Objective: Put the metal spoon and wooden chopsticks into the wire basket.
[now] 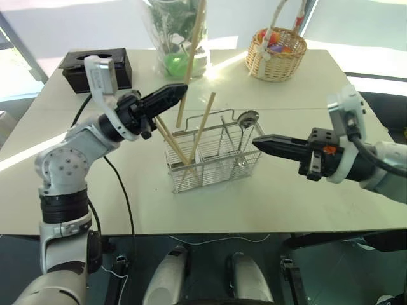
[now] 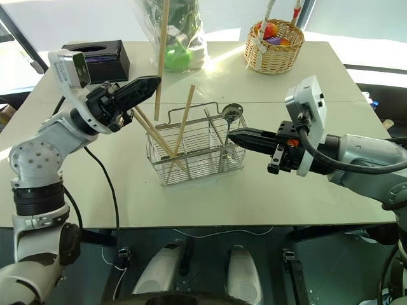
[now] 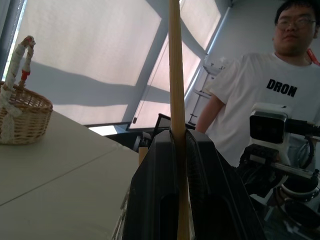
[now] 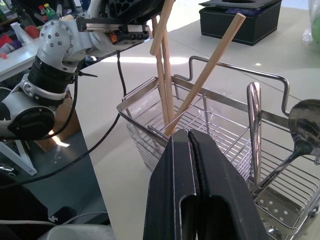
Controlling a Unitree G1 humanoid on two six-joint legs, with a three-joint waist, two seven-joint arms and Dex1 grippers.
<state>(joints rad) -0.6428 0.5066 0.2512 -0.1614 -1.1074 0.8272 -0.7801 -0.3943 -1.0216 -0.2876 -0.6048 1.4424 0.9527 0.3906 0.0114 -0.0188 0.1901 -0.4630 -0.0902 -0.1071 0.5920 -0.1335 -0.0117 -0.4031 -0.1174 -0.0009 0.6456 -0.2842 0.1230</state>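
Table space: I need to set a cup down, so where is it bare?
The table is bare along the near edge in front of the wire basket, and to the right under the right gripper. The far edge is crowded: black box, plant bag, wicker basket. The left gripper holds a chopstick over the basket.

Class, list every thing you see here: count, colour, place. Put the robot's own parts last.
Table: one, cream, under everything.
Wire basket: one, silver, table centre.
Chopsticks: three in the basket, one held, light brown.
Spoons: two, silver, basket's right end.
Wicker basket: one, tan, far right.
Tissue box: one, black, far left.
Plant bag: one, clear, far centre.
Person: one, white shirt, beyond the table.
Left gripper: black, jaws shut on a chopstick.
Right gripper: black, jaws shut, empty.
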